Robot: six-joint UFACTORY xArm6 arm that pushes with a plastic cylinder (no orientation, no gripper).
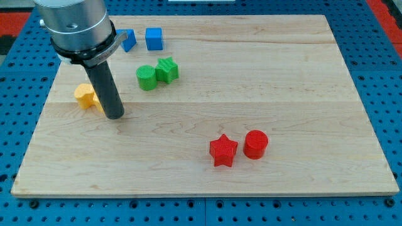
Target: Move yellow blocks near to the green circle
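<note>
My tip (pixel 114 115), a bare rod tool with nothing to clamp, is touching the yellow blocks (pixel 86 95), well left of the green circle (pixel 146 77). I'm risking them slipping off sideways and separating.

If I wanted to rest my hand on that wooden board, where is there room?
Room: the view's right half, above the red star and red cylinder, and the bottom-left corner. Crowded: top left, where my tip touches the yellow blocks, beside the green circle, green star and blue blocks.
</note>
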